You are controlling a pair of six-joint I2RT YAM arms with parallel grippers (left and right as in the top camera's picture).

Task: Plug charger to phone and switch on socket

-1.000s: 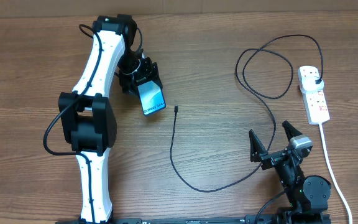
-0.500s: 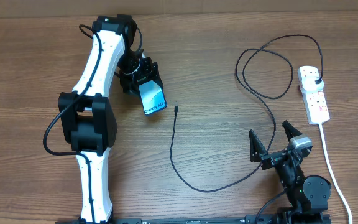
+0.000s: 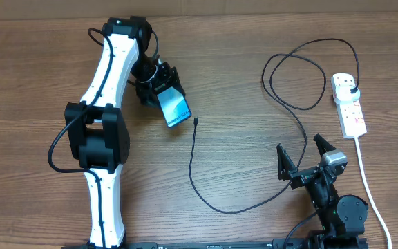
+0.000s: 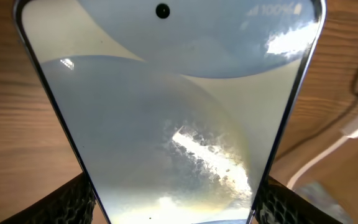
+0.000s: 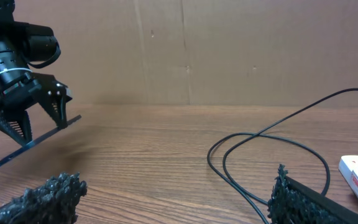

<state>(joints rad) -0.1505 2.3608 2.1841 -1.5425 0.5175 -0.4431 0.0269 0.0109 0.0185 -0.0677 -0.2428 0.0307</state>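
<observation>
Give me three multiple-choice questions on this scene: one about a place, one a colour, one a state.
1. Where is the phone? A) in the left gripper B) in the right gripper C) beside the right gripper
2. What colour is the charger cable? A) white B) black C) red
3. How is the right gripper? A) shut on the charger B) shut on the phone C) open, empty
Answers: 1 A, its fingers clamp the phone; 2 B, a thin black line; 3 C, jaws apart, nothing between.
</observation>
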